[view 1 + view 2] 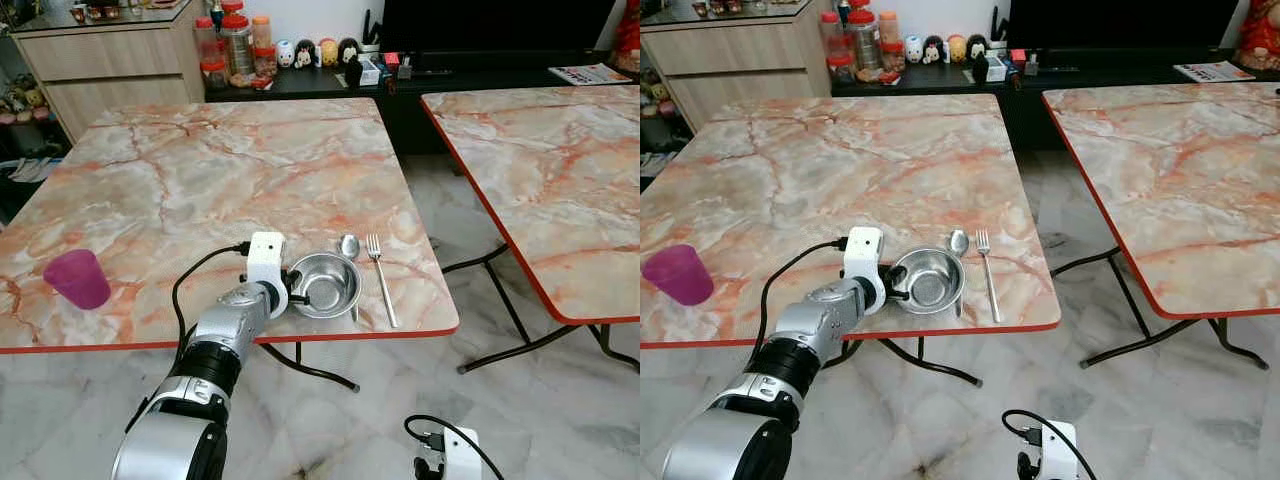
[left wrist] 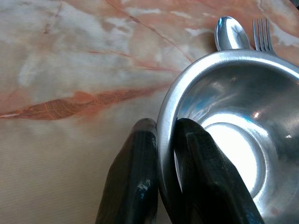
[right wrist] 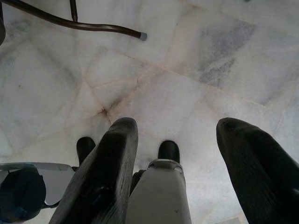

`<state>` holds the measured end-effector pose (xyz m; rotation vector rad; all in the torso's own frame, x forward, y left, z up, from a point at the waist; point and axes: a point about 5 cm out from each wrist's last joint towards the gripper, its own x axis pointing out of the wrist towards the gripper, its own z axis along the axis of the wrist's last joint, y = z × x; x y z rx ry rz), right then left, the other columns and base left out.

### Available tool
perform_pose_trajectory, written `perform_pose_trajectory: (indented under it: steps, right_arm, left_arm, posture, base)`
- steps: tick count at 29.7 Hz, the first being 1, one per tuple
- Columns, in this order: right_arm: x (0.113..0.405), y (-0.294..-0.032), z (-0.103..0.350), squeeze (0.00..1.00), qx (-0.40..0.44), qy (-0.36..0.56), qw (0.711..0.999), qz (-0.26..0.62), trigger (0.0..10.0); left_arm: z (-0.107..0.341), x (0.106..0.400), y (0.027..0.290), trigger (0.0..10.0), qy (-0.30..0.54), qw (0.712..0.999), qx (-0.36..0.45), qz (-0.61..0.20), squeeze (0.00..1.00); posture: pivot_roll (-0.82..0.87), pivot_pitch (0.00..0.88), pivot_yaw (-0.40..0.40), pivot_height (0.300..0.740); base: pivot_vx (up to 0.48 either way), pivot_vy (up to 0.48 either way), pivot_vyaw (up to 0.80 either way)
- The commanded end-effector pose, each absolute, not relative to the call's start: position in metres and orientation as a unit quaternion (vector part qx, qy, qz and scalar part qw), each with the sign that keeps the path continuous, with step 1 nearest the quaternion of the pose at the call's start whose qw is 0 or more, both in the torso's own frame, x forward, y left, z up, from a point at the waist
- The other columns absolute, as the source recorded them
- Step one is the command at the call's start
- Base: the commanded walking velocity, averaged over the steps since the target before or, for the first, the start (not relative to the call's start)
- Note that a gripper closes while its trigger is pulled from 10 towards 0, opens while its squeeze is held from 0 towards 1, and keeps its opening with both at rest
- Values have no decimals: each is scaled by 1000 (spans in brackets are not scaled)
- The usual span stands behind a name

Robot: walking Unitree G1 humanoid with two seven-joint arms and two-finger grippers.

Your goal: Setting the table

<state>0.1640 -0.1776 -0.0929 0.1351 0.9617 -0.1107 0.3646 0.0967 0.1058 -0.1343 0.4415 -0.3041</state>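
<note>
One steel bowl (image 1: pixel 325 284) sits upright near the front edge of the marble-patterned bench (image 1: pixel 200 180), and the left claw (image 2: pixel 163 179) is clenched on its near rim, one black finger (image 2: pixel 133 182) outside the wall and the other inside. Just beside the bowl on its right lie one spoon (image 1: pixel 350 246), its head past the bowl's far rim, and one fork (image 1: pixel 380 278), tines pointing away from the robot. One purple cup (image 1: pixel 76 278) stands well apart at the bench's front left. A second bench (image 1: pixel 560 180) stands to the right, across a gap of tiled floor (image 1: pixel 470 320). The right claw (image 3: pixel 180 158) hangs low over the floor, its two fingers spread apart and holding nothing.
</note>
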Motion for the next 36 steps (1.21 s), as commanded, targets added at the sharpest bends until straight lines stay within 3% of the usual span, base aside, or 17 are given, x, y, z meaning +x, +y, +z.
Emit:
perform_pose_trajectory:
  steps: [1,11,12,13,17,19,22,25,33,36]
  right_arm:
    - [165,-177,-92,0,68,462,882,-56,10000]
    - [168,-179,-91,0,70,456,885,-61,10000]
    - [168,-180,-91,0,71,453,886,-64,10000]
    - [169,-181,-90,0,71,452,887,-66,10000]
    - [169,-181,-90,0,72,451,887,-67,10000]
    - [170,-181,-89,0,74,442,891,-66,10000]
    - [170,-181,-89,0,74,442,891,-66,10000]
    - [170,-181,-89,0,70,444,891,-60,10000]
    - [171,-184,-89,0,63,443,892,-55,10000]
    - [170,-184,-89,0,62,444,892,-54,10000]
  left_arm:
    - [98,361,104,0,234,960,-71,-136,0]
    - [112,366,135,0,129,969,-206,-52,0]
    - [115,365,146,9412,103,967,-229,-29,0]
    - [116,364,152,10000,92,967,-238,-20,0]
    - [117,363,158,10000,81,966,-246,-11,0]
    - [106,344,198,10000,42,958,-282,36,0]
    - [101,336,212,10000,35,957,-283,52,0]
    - [87,311,250,10000,19,951,-288,113,0]
    - [73,265,303,10000,-21,927,-328,182,0]
    - [66,252,310,10000,-17,926,-333,177,0]
  posture:
    - [2,0,20,740]
    - [1,0,12,740]
    - [3,0,11,740]
    - [8,0,9,740]
    - [8,0,9,740]
    - [19,0,8,740]
    - [27,0,6,740]
    - [34,0,0,740]
    - [57,0,-14,740]
    - [65,0,-20,740]
  base:
    - [0,0,0]
    - [0,0,0]
    - [0,0,0]
    - [0,0,0]
    - [0,0,0]
    - [0,0,0]
    - [0,0,0]
    - [0,0,0]
    - [0,0,0]
    - [0,0,0]
